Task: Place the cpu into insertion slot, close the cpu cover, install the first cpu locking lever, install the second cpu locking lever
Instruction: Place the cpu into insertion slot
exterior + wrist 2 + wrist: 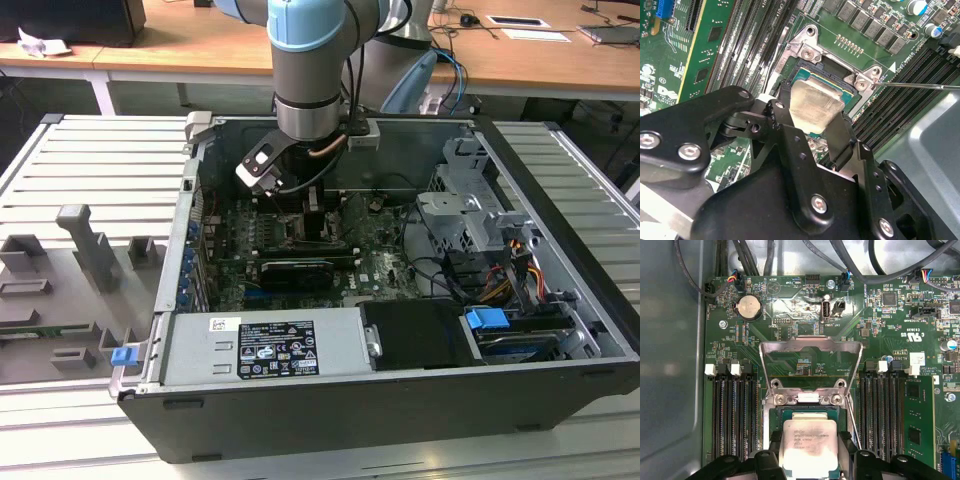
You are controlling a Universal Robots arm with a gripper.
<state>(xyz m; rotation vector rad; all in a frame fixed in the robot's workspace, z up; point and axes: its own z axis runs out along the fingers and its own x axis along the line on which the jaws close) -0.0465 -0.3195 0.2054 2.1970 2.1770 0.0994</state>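
Note:
The cpu (810,446), a pale silver square chip, sits between my gripper's (810,455) black fingers (847,442), just over the insertion slot (790,413) on the green motherboard. In the second wrist view the cpu (812,106) hangs slightly tilted above the slot (850,98), with my gripper (812,117) shut on its two sides. The cpu cover (810,343), a grey metal frame, stands swung open behind the slot. A thin wire locking lever (920,86) sticks out sideways. In the exterior view my gripper (310,215) reaches down inside the open computer case (400,400).
Black memory slots (735,415) flank the socket on both sides. Cables (865,260) run along the case wall beyond the board. A grey drive cage (470,205) and wiring sit at the exterior view's right, and a power supply (265,345) at the front.

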